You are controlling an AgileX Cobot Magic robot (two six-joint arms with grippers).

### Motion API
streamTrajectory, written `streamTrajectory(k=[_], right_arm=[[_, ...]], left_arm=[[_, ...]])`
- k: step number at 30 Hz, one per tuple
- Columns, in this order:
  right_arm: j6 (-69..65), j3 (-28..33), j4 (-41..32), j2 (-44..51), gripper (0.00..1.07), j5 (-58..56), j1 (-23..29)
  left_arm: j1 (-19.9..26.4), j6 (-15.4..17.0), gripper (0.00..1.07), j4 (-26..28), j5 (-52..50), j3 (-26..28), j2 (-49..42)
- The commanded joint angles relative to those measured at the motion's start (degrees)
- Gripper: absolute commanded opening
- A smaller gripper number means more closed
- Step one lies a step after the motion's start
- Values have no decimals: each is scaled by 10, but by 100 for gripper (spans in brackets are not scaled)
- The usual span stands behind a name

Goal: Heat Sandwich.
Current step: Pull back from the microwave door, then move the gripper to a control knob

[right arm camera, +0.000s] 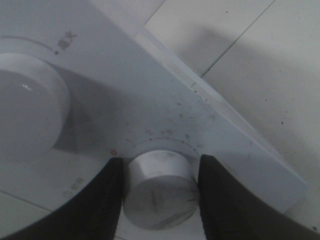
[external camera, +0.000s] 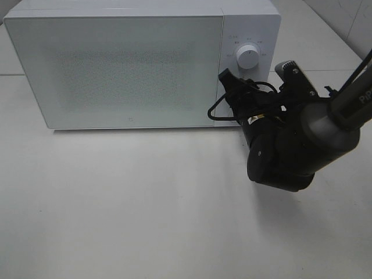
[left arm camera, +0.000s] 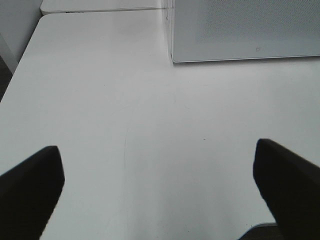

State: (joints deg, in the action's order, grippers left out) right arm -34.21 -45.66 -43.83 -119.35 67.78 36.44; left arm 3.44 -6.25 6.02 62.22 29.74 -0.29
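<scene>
The sandwich is out of view. A white microwave stands at the back of the table with its door shut. On its control panel the upper knob is free. My right gripper is pressed up to the panel below that knob. In the right wrist view its two black fingers sit on either side of the lower knob, shut on it. My left gripper hangs open over bare table, nothing between its fingers, with the microwave's corner ahead of it.
The white table stretches in front of the microwave. My right arm reaches in from the right, over the table's right side. A dark drop-off runs along the table's edge in the left wrist view.
</scene>
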Motion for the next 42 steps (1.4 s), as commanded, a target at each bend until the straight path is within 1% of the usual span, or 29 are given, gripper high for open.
streamTrajectory(k=[1,2,3,6,8,11,12,15,17,20,26,30,36,41,42], right_arm=[[-84,-6,-34,-1,7,-21,-5],[-127,-6,-39,-1,7,-21,-5],[-127,-6,-39,-1,7,-21,-5],[-197,-6,-42,-1,7,-7,-5],[-214,-6,-42,-1,7,-2,-5],[-283,-6,-44,-1,7,1,-5],[-283,-6,-44,-1,7,1,-5],[-348,-6,-57,-1,7,3,-5],[-360,-6,-58,-1,7,3,-5],[-436,-6,-60,-1,8,5,-5],[-450,-6,-56,-1,8,5,-5],[-442,-6,-30,-1,9,5,-5],[-443,-6,-18,-1,10,-1,-5],[-443,-6,-11,-1,12,-3,-5],[-443,-6,-11,-1,14,-3,-5]], left_arm=[[3,-2,98,4,-7,-1,-9],[3,-2,98,4,-7,-1,-9],[3,-2,98,4,-7,-1,-9],[3,-2,98,4,-7,-1,-9],[3,-2,98,4,-7,-1,-9],[3,-2,98,4,-7,-1,-9],[3,-2,98,4,-7,-1,-9],[3,-2,98,4,-7,-1,-9],[3,-2,98,4,-7,-1,-9],[3,-2,98,4,-7,-1,-9],[3,-2,98,4,-7,-1,-9],[3,-2,98,4,-7,-1,-9],[3,-2,98,4,-7,-1,-9],[3,-2,98,4,-7,-1,-9],[3,-2,98,4,-7,-1,-9]])
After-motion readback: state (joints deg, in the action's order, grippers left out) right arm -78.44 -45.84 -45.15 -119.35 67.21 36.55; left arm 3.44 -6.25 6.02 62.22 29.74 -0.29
